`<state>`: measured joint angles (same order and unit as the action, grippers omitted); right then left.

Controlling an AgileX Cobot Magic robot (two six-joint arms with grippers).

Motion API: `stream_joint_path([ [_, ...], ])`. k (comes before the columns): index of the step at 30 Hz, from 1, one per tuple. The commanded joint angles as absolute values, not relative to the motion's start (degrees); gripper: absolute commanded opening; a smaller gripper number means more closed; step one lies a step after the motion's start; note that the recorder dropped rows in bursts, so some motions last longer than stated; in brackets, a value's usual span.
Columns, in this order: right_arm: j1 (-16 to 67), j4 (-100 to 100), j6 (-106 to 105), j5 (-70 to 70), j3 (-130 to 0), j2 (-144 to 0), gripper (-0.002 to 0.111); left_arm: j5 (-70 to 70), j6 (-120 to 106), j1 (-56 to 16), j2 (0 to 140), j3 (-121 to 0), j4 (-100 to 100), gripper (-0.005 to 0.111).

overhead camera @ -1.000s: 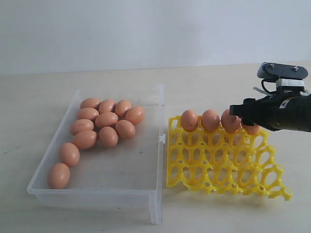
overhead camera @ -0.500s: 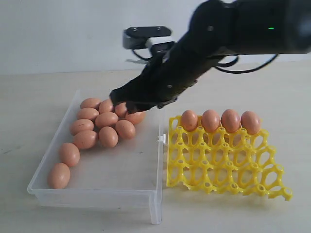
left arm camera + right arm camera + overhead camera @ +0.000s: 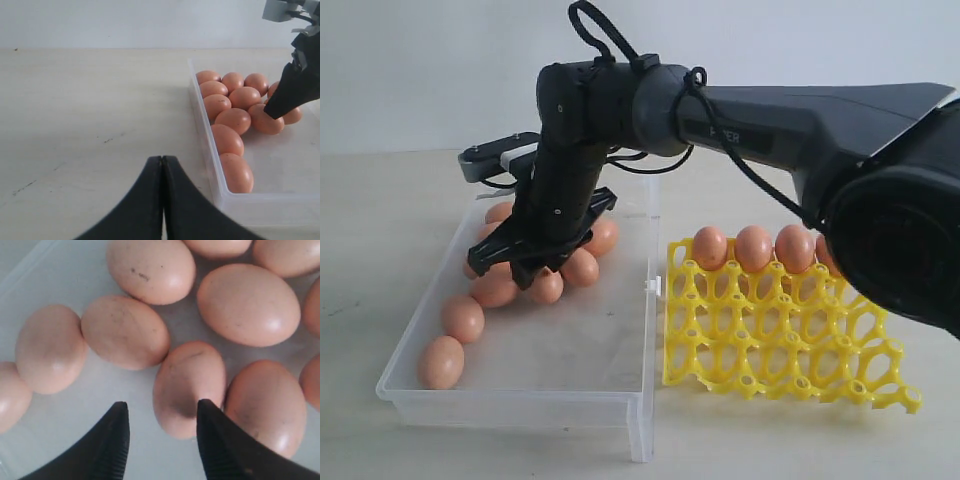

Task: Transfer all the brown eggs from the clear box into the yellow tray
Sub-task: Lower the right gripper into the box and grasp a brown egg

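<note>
One pale tabletop [image 3: 380, 200], one white wall [image 3: 420, 70]; left jaws together, right jaws apart.

Set side by side on pale beige table [image 3: 390, 190]: shallow rectangular box of clear plastic [image 3: 510, 410], left; bright yellow plastic lattice egg tray [image 3: 770, 340], right, just beside it.

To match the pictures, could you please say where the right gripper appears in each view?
Exterior: right gripper over the brown eggs, left of centre.
Left wrist: its dark finger among those eggs.
Right wrist: fingertips apart over one egg.
Shared landmark: the clear box.
</note>
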<state>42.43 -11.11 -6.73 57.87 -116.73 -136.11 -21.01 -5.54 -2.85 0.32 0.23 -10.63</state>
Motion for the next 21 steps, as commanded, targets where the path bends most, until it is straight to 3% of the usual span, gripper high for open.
stream_joint_path([
  [1,42.60,-10.26,-6.05,58.27,-120.57,-137.75,0.042,-20.79,-5.66,-2.79,0.00,0.00,-10.77,0.000],
  [9,42.60,-10.21,-5.46,58.14,-121.59,-139.94,0.054,-20.79,-5.66,-2.79,0.00,0.00,-10.77,0.000],
  [21,42.60,-10.09,-4.56,55.07,-121.59,-142.73,0.054,-20.79,-5.66,-2.79,0.00,0.00,-10.77,0.000],
])
